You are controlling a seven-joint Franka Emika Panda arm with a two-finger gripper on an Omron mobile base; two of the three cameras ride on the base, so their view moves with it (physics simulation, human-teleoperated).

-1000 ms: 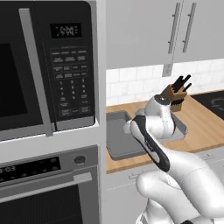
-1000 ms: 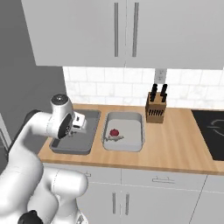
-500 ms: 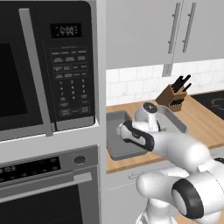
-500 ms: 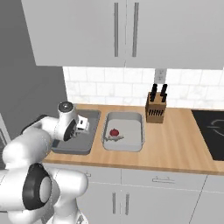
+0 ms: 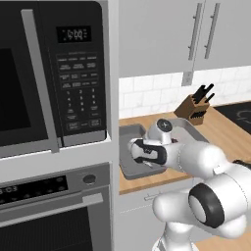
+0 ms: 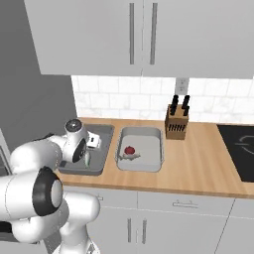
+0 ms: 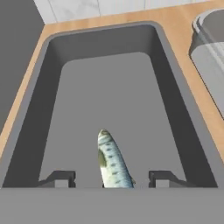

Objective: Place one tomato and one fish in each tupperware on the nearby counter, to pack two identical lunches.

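The room is a rendered kitchen. In the left base view, a black microwave (image 5: 49, 73) fills the upper left of the frame, above a built-in oven (image 5: 54, 211) at lower left. Grey wall cabinets (image 6: 149, 37) run along the top of the right base view, over a white tiled backsplash (image 6: 134, 101). The light wooden tabletop (image 6: 198, 163) crosses the centre of that frame; a black cooktop (image 6: 240, 151) sits at its right edge.

A knife block (image 6: 177, 125) stands at centre, against the backsplash. The darker tupperware (image 7: 109, 87) occupies most of the hand view. The lighter tupperware (image 6: 141, 149), centre of the right base view, sits just beside it and holds a tomato (image 6: 129, 150).

The fish (image 7: 113, 162) is at lower centre of the hand view, over the dark container floor. Its long axis runs bottom to top of the frame, one end pointing toward the top. The fingers (image 7: 61, 178) stand apart on either side of the fish, released, with clear gaps.
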